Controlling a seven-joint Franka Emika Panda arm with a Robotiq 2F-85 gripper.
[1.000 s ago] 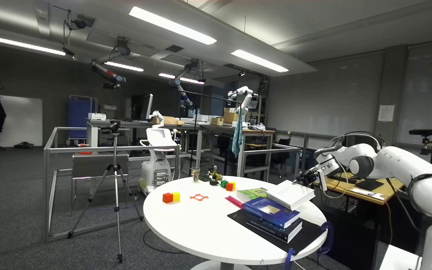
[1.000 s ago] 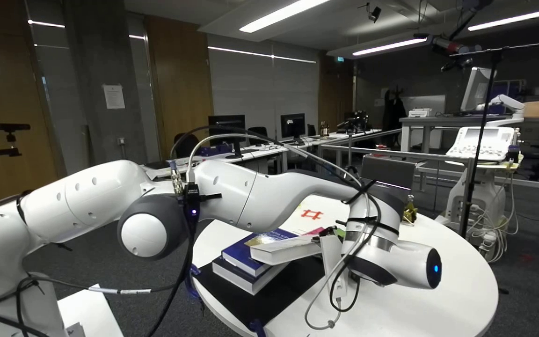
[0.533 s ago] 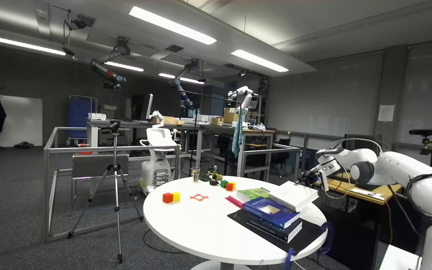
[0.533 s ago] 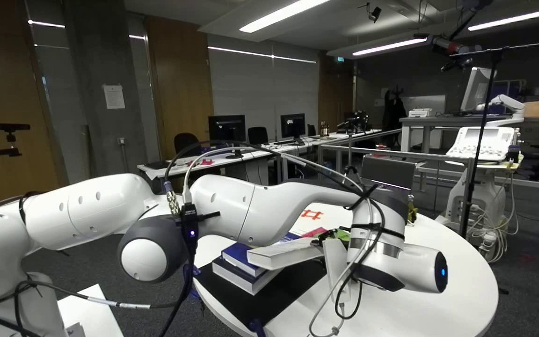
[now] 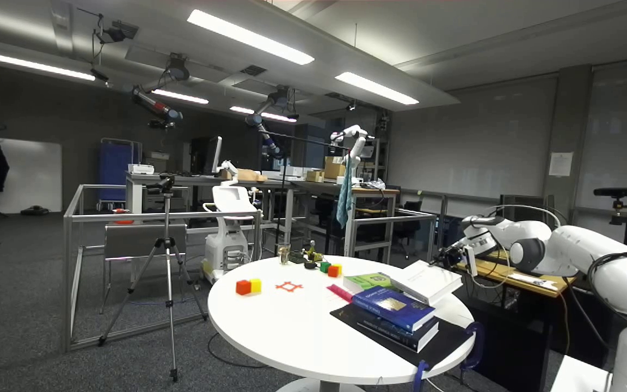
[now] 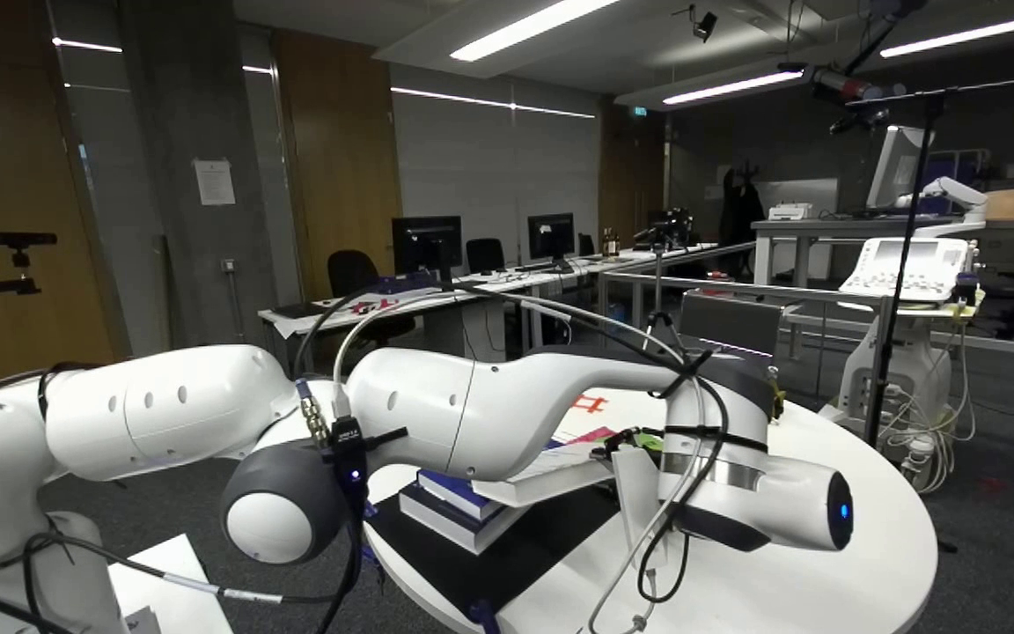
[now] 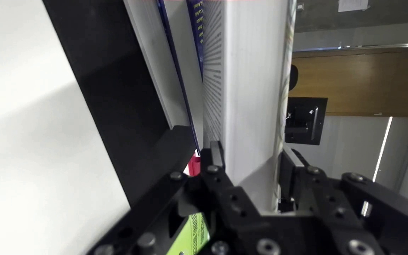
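- In the wrist view, the pincer [image 7: 253,154] is clamped on the white book [image 7: 251,81], one finger at either cover.
- To that picture's left show the page edges of a blue book [image 7: 185,53] and a lower book [image 7: 156,53], then a black mat [image 7: 115,106] and the white counter [image 7: 20,117].
- The pincer's linkage hides part of a green book [image 7: 192,230]; a pink thing [image 7: 194,165] peeps out beside a finger.
- In an exterior view, the white book is tilted over the blue book and near the green book; whether it touches either cannot be told. The blue book lies on the lower book, and that on the black mat.
- Farther off on the counter are a red cube [image 5: 243,287] beside a yellow cube [image 5: 256,285], a red frame [image 5: 289,286], a green cube [image 5: 325,267] and a glass [image 5: 284,255].
- A blue clamp [image 5: 475,345] sits on the counter's rim by the mat; a tripod [image 5: 167,256] stands on the floor, well apart.
- In an exterior view, the arm [image 6: 472,414] stretches across the front, hiding much of the stacked books and part of the white book, whose edge shows below it.
- Behind stand a monitor [image 6: 426,239], a black chair [image 6: 353,271] and a white console [image 6: 903,271].
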